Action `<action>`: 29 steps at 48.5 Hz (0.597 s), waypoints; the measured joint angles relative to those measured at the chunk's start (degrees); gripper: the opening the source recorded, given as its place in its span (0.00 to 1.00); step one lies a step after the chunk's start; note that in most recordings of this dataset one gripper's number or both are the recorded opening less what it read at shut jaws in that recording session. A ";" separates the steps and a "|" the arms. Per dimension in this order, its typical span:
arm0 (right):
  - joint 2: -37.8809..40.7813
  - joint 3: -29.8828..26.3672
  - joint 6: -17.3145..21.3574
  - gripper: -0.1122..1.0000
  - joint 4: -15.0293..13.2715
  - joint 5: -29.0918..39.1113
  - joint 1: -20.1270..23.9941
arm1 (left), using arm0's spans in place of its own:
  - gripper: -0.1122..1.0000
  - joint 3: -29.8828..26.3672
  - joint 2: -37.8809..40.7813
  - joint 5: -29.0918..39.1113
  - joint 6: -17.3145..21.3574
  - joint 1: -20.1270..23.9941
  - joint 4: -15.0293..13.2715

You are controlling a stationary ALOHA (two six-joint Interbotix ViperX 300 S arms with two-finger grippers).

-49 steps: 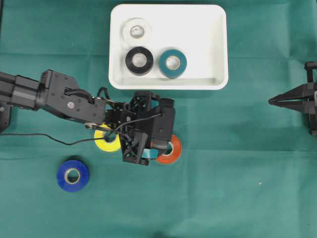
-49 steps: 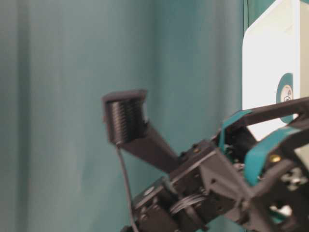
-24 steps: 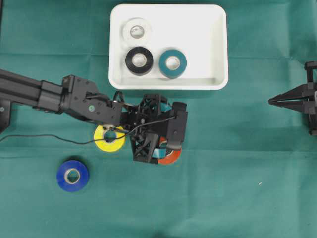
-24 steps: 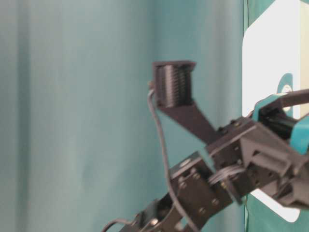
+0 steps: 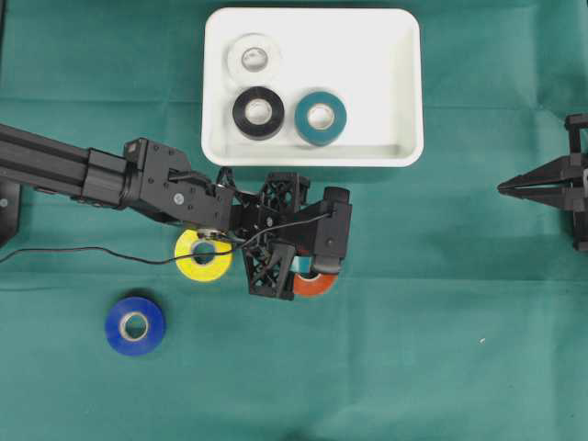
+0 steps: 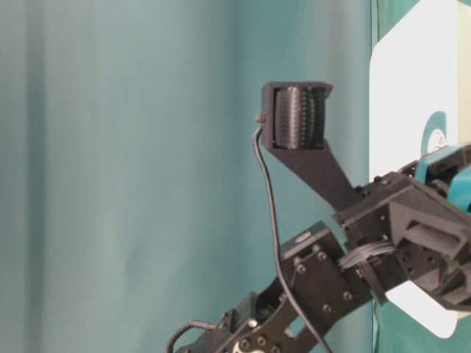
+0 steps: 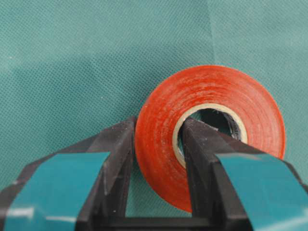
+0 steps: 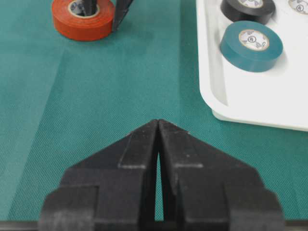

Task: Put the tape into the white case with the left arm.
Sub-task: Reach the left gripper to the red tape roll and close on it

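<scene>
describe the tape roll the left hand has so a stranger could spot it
Start at the white case at the top and drop just below its front rim to the left hand. The orange-red roll there is the only red one, with one finger inside its core.

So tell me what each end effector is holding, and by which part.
The left end effector pinches the round orange-red tape roll by its ring wall, one finger inside the core, one outside. The right end effector is shut and holds nothing.

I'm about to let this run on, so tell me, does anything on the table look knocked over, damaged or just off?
Nothing stands out. The left gripper is shut on the orange tape, one finger in its core and one outside, with the roll flat on the cloth. The white, black and teal rolls lie flat in the white case; the yellow and blue rolls lie flat outside.
</scene>
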 measured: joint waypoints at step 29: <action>0.00 0.18 0.00 0.02 0.00 -0.09 0.00 | 0.33 -0.18 -12.13 5.89 2.99 2.29 0.18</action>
